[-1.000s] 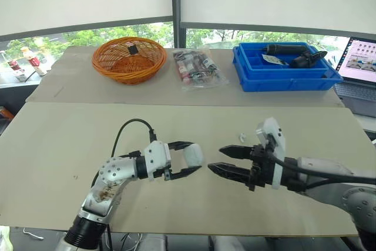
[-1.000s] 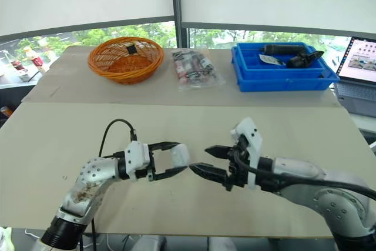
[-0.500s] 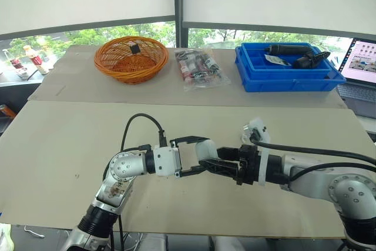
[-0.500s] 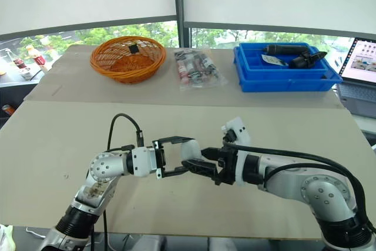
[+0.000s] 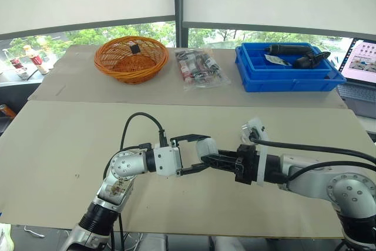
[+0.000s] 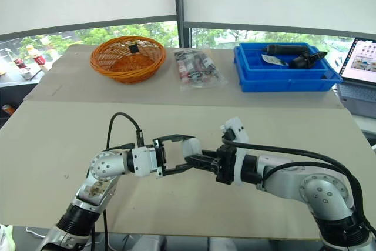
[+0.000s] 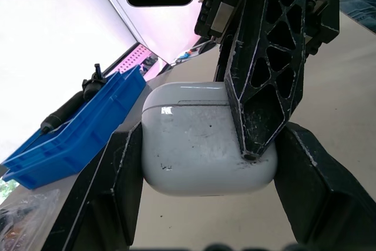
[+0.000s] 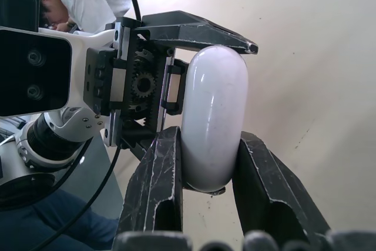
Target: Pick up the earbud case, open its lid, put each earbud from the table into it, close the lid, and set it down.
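Earbud case [image 7: 194,145]: light, hard, glossy, probably slippery.
My left gripper [image 5: 195,154]: pinching its narrow sides, from 9 o'clock.
My right gripper [image 8: 211,177]: pinching its broad faces, from 3 o'clock.

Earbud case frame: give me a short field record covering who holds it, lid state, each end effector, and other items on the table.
earbud case: white, held over the table between both end effectors
lid: closed, seam visible
left end effector: shut on the case's narrow sides
right end effector: shut on its two broad faces
far side of table: orange basket, clear bag of packets, blue bin, laptop
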Robot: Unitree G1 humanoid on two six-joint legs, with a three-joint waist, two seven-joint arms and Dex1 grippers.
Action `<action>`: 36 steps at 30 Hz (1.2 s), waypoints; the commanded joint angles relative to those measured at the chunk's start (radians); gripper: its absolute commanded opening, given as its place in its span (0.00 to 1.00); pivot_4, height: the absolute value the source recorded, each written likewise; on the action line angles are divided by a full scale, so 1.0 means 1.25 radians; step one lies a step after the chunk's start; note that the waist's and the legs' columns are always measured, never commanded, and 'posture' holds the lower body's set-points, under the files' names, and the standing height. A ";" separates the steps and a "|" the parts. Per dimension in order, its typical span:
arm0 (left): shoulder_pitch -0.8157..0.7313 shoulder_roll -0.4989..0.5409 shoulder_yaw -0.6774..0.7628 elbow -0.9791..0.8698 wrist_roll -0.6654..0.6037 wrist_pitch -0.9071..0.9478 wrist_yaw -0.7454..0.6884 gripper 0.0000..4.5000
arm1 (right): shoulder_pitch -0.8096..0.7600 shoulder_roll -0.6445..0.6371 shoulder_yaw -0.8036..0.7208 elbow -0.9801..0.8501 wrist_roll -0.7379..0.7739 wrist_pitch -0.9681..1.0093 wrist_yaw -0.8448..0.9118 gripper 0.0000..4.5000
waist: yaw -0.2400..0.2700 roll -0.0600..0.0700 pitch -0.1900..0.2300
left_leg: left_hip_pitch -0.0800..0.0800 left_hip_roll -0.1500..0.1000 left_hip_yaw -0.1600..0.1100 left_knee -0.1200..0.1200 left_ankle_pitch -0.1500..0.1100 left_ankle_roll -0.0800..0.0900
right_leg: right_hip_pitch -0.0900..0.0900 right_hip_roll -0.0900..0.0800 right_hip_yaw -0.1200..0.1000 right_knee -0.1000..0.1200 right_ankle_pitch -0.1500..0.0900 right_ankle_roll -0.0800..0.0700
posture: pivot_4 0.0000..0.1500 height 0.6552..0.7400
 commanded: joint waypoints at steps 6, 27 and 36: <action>-0.013 0.030 -0.002 0.003 -0.039 0.068 -0.028 1.00 | -0.051 -0.049 0.045 -0.045 -0.153 0.008 0.095 0.17 | 0.000 0.000 0.000 | 0.000 0.000 0.000 0.000 0.000 0.000 | 0.000 0.000 0.000 0.000 0.000 0.000 | 1.00 0.72; -0.171 0.134 -0.087 -0.113 -0.146 0.660 -0.125 1.00 | -0.151 -0.212 0.285 -0.102 -0.811 -0.145 0.505 0.17 | -0.003 0.001 0.002 | -0.010 0.000 -0.001 0.002 0.000 0.000 | -0.011 0.000 -0.001 0.002 0.000 0.000 | 1.00 0.72; -0.182 0.108 -0.104 -0.085 -0.136 0.644 -0.139 0.27 | -0.140 -0.182 0.274 -0.113 -0.866 -0.140 0.548 0.17 | -0.002 0.001 0.002 | -0.010 0.000 -0.001 0.003 0.000 0.000 | -0.011 0.000 -0.001 0.002 0.000 0.000 | 1.00 0.72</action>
